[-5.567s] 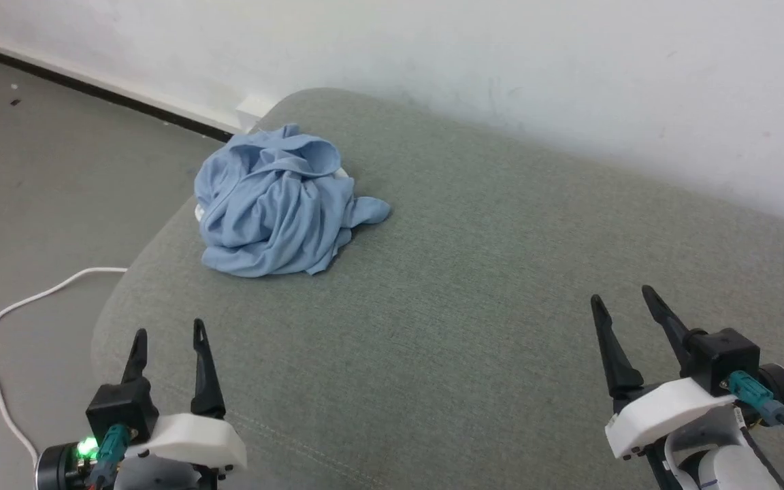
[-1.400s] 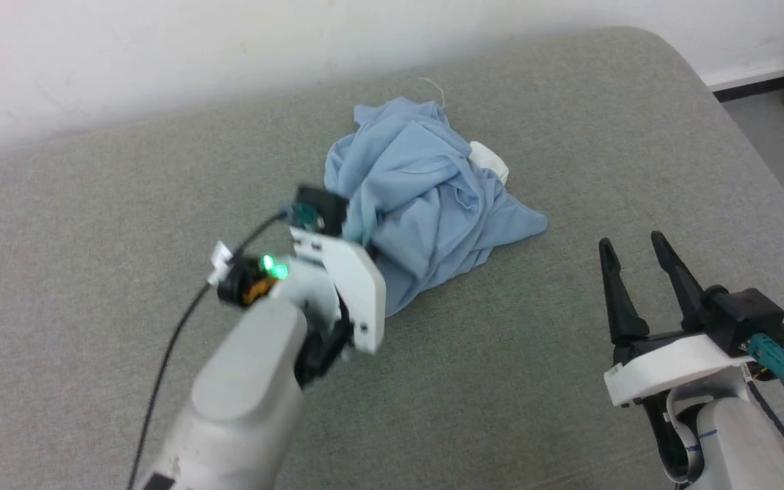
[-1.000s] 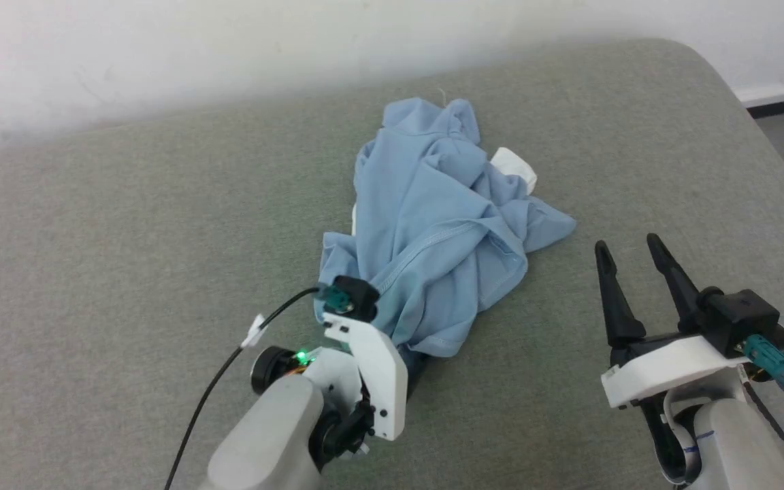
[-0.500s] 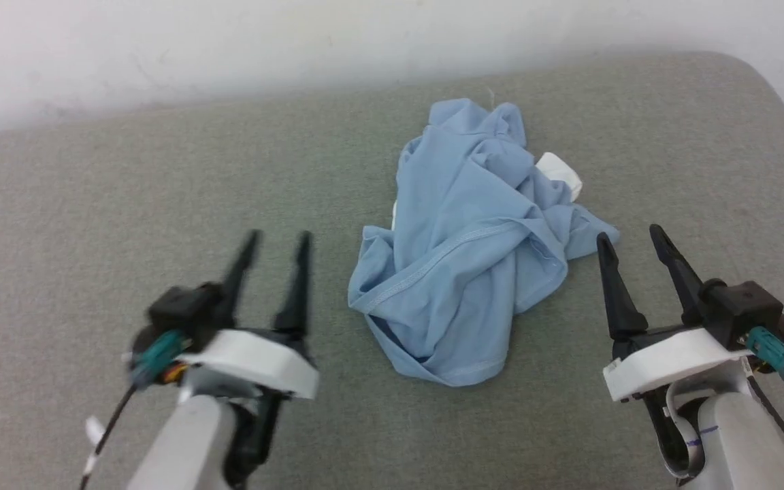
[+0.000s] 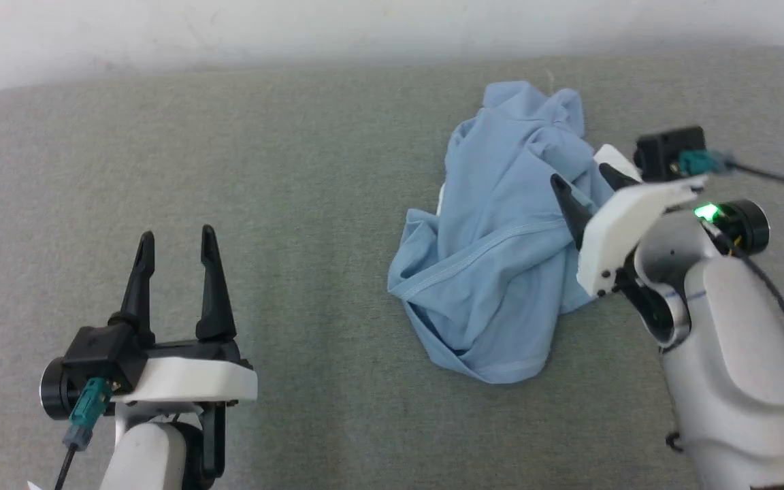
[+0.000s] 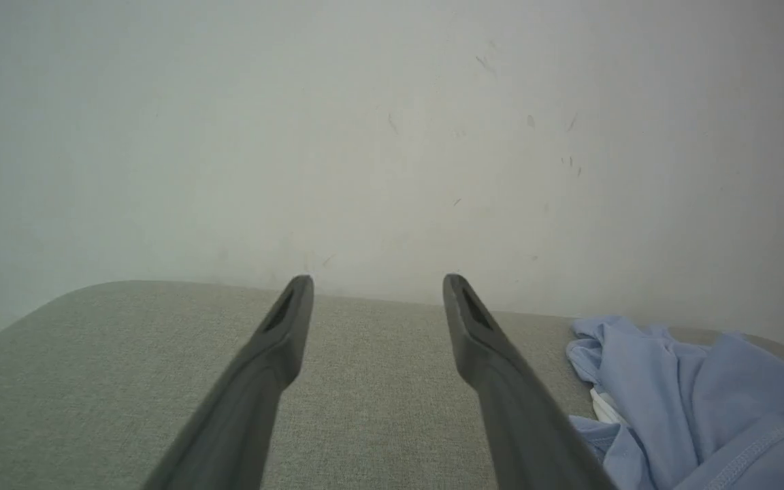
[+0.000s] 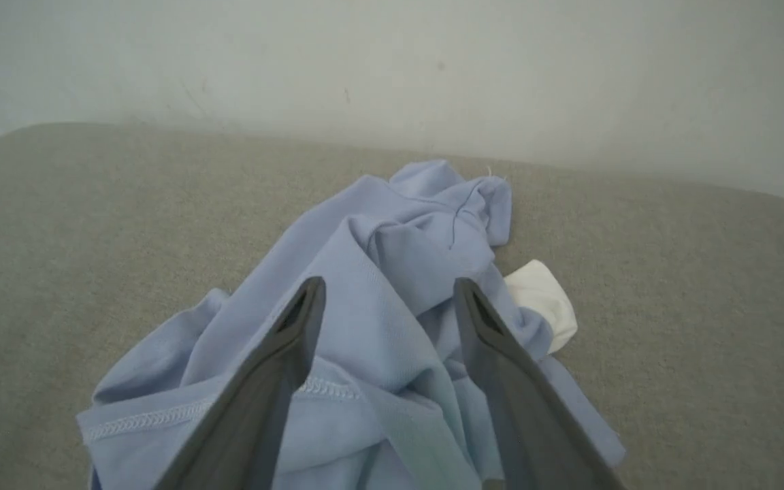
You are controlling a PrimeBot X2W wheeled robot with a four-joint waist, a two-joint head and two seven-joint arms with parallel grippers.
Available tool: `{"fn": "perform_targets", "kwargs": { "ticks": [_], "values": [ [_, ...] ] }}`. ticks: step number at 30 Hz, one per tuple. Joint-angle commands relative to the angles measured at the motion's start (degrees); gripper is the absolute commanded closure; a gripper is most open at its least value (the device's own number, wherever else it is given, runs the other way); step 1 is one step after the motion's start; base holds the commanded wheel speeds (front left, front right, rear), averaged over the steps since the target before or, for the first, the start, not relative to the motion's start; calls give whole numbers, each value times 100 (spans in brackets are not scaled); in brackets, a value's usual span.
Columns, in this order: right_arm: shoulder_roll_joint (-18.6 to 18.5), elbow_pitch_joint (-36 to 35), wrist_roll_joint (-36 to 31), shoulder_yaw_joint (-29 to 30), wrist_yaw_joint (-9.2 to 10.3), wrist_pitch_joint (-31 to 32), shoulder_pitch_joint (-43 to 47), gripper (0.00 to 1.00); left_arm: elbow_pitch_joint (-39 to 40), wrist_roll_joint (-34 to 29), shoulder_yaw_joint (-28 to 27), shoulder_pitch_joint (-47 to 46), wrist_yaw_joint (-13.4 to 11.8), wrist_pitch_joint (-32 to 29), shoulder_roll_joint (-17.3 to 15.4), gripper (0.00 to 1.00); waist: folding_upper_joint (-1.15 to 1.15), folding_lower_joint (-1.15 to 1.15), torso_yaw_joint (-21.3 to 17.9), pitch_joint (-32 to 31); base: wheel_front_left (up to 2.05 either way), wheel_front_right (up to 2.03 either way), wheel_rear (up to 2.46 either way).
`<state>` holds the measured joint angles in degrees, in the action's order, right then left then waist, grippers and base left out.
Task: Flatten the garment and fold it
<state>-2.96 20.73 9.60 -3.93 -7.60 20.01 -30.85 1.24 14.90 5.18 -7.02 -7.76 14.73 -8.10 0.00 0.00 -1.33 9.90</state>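
Left fingers [image 5: 208, 252] gape wide and empty above the sofa [image 5: 310, 190], with the crumpled shirt [image 5: 494, 272] well off to their right. Right fingers [image 5: 569, 204], spread equally wide, hang over the shirt's folds, clamping nothing.

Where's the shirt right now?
In the head view, the garment lies crumpled right of centre on the grey cushion, the right gripper at its right edge.

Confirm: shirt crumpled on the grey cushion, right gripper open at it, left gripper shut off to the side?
Not quite. The left gripper is open, jaws spread wide, as the left wrist view shows. The rest stands: the shirt lies crumpled on the grey cushion, the right gripper is open at it, and the left gripper is off to the side.
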Motion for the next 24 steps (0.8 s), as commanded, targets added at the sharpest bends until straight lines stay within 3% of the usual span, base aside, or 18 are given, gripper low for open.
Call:
{"fn": "perform_targets", "kwargs": {
  "ticks": [1, 5, 12, 13, 14, 16, 20, 24],
  "values": [
    [8, 70, -26, -7, 11, 144, -137, 0, 29, -59, -54, 45, 48, 26, 30, 0, 0, 0, 161, 127, 0, 0, 0],
    [8, 491, -227, 54, 11, 972, -582, 0, 22, -171, -201, 39, 206, 26, 189, 0, 0, 0, 341, 233, 0, 0, 0],
    [8, 1119, -414, 198, 11, 1862, -960, 0, -20, -323, -317, 27, 417, 26, 376, 0, 0, 0, 523, 352, 0, 0, 0],
    [8, 1175, -358, 150, 11, 1977, -965, 22, -33, -337, -331, 25, 440, 27, 393, 0, 0, 0, 532, 349, 0, 0, 0],
    [8, 1201, -236, 100, 11, 2068, -956, 53, -48, -350, -347, 26, 460, 27, 408, 0, 0, 0, 538, 339, 0, 0, 0],
    [8, 1169, 59, -69, 11, 2192, -889, 100, -74, -371, -386, 39, 486, 27, 434, 0, 0, 0, 528, 292, 0, 0, 0],
    [8, 765, 874, -620, 11, 2415, -508, 100, -133, -401, -440, 129, 546, 27, 467, 0, 0, 0, 453, 118, 0, 0, 0],
    [8, -139, 1606, -1428, 11, 2779, 182, 100, -166, -445, -533, 230, 593, 27, 480, 0, 0, 0, 299, -77, 0, 0, 0]
  ]
}}
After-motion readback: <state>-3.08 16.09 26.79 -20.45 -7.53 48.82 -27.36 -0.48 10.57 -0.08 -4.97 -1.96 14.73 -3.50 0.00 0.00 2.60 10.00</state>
